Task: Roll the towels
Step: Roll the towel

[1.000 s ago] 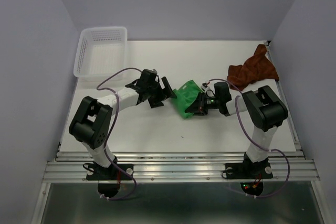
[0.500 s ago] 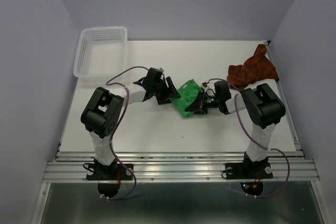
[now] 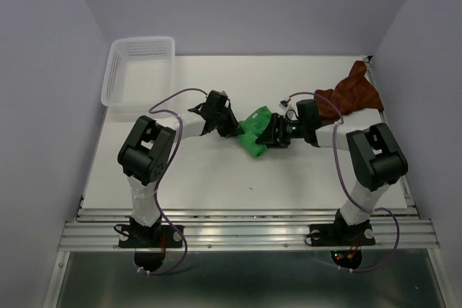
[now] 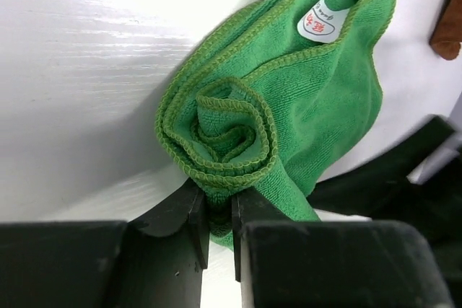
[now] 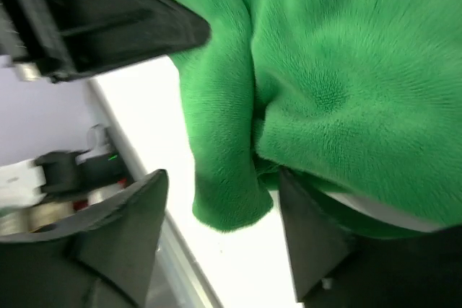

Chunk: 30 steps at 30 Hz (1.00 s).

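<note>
Green towel = soft, light microfibre. It's floppy with no stiffness, so the coil will spring loose if let go. Cloth grips itself OK but slides easily on the smooth table.

L gripper: jaws almost together, pinching the near end of the roll. The spiral sits right ahead of the tips, and the loose tail w/ label runs ahead and to its right.

R gripper: fingers spread wide, straddling a fold of the towel's other end. A strip of table shows beside one finger, so prob. not clamped.

Best hold, I'd say: pinch the coil core at each end, across the hemmed edges and not the fluffy middle, and keep the tail taut.

In the way: the two grippers sit v. close, with the R finger just right of the L one's tips, so clash risk. Brown towel is behind the R gripper, near it but off the green one. Basket is well away, beyond the L arm.
</note>
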Each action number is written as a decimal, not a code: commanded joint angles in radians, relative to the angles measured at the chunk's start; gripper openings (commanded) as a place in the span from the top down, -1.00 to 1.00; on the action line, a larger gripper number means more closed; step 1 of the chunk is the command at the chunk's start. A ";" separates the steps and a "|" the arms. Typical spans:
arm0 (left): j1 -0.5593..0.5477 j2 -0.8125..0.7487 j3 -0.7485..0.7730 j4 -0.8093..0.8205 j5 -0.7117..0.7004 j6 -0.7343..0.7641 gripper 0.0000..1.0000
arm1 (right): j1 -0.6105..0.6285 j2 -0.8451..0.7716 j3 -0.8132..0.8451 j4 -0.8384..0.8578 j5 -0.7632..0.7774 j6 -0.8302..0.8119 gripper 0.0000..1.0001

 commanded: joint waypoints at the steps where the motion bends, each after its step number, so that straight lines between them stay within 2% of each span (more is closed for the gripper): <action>1: -0.008 -0.020 0.036 -0.107 -0.109 0.024 1.00 | 0.034 -0.202 0.061 -0.212 0.254 -0.274 -0.44; 2: -0.010 -0.023 0.040 -0.138 -0.114 0.029 1.00 | 0.051 -0.268 0.063 -0.253 0.282 -0.308 -0.57; 4: -0.013 -0.032 0.048 -0.169 -0.117 0.042 1.00 | 0.126 -0.322 0.072 -0.315 0.378 -0.393 -0.68; 7: -0.022 -0.064 0.036 -0.244 -0.126 0.037 1.00 | 0.258 -0.409 0.066 -0.341 0.498 -0.493 -0.77; 8: -0.021 -0.074 0.027 -0.259 -0.127 0.033 1.00 | 0.286 -0.420 0.063 -0.335 0.518 -0.515 -0.92; 9: -0.021 -0.092 0.022 -0.276 -0.132 0.026 1.00 | 0.316 -0.430 0.055 -0.329 0.571 -0.545 -0.96; 12: -0.024 -0.136 -0.008 -0.310 -0.121 0.001 1.00 | 0.413 -0.442 0.049 -0.301 0.656 -0.584 -0.98; 15: -0.024 -0.176 -0.042 -0.327 -0.108 -0.020 1.00 | 0.485 -0.416 0.056 -0.276 0.664 -0.599 -1.00; 21: -0.024 -0.213 -0.093 -0.331 -0.111 -0.039 1.00 | 0.547 -0.327 0.078 -0.259 0.704 -0.633 -1.00; 30: -0.024 -0.204 -0.105 -0.347 -0.117 -0.059 1.00 | 0.691 -0.206 0.138 -0.312 0.943 -0.688 -0.93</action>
